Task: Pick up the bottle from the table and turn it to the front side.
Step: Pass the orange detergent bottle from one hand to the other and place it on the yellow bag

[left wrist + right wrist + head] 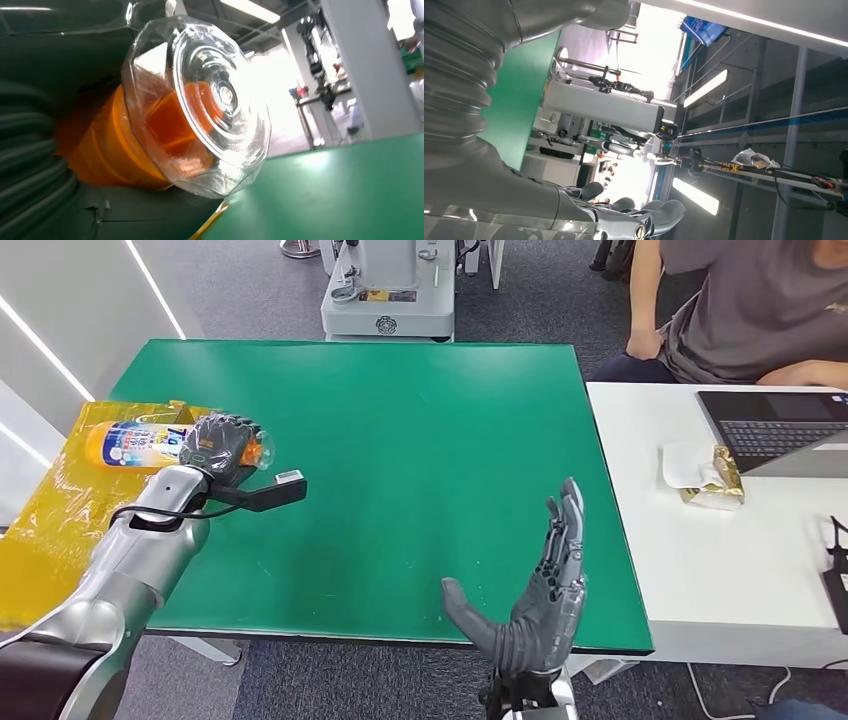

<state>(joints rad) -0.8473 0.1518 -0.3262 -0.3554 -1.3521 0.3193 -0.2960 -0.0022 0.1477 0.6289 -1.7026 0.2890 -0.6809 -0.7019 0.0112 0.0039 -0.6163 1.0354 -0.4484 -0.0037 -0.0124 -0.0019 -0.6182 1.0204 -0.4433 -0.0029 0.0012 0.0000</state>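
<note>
An orange bottle [135, 443] with a blue and white label lies on its side at the table's left edge, over a yellow sheet [60, 510]. My left hand [222, 445] wraps around the bottle's right end. The left wrist view looks at the bottle's clear cap [210, 100] with my fingers [35, 155] around its orange body. My right hand [545, 590] stands open above the table's front edge, fingers stretched out, holding nothing; its fingers [644, 217] show spread in the right wrist view.
The green table [400, 440] spans the middle. A white desk [740, 570] to the right carries a laptop [775, 425] and a gold packet [715, 480]. A person [740, 310] sits behind it. A grey machine [390, 290] stands beyond the table.
</note>
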